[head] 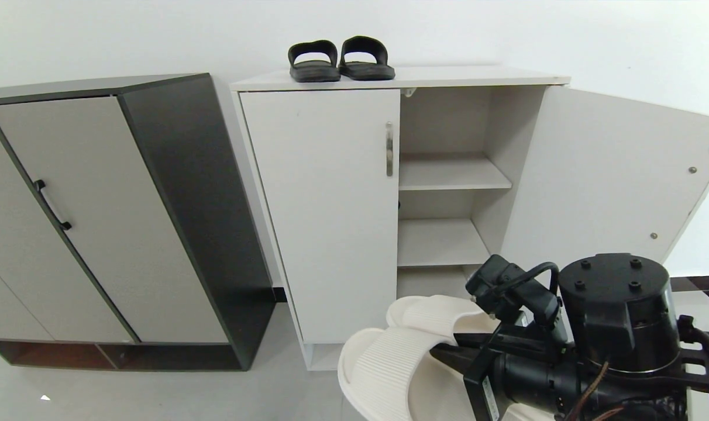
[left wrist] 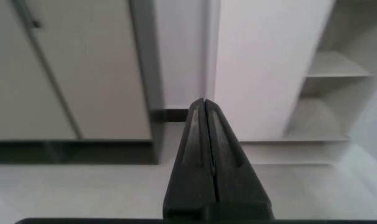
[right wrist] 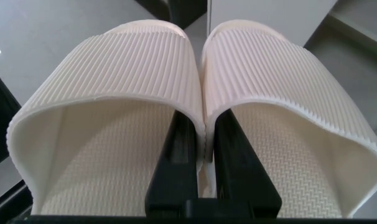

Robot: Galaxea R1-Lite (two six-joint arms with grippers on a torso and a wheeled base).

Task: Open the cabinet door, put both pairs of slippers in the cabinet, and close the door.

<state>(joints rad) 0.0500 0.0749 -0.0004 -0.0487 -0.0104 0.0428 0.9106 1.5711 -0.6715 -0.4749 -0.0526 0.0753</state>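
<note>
The right gripper (right wrist: 204, 146) pinches the cream slippers (head: 389, 351) by their inner walls; one might slip free or snag a cabinet shelf (head: 442, 241); left gripper (left wrist: 205, 124) clenched, empty.

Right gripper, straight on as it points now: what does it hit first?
Likely the white cabinet's closed left door, near its lower edge, not the open shelves. The held white slippers lead the right gripper. Depth unclear.

Up close, cream slippers (right wrist: 114, 81), fine ribbing across the straps, small pebbled pattern on the insoles; plain matte black slippers (head: 341, 59); white cabinet (head: 325, 222), silvery handle (head: 389, 149); grey-fronted cabinet (head: 85, 234), black frame, black handle (head: 52, 204); black right pincer (right wrist: 204, 134); black left pincer (left wrist: 205, 107); pale grey floor (head: 155, 397).
</note>
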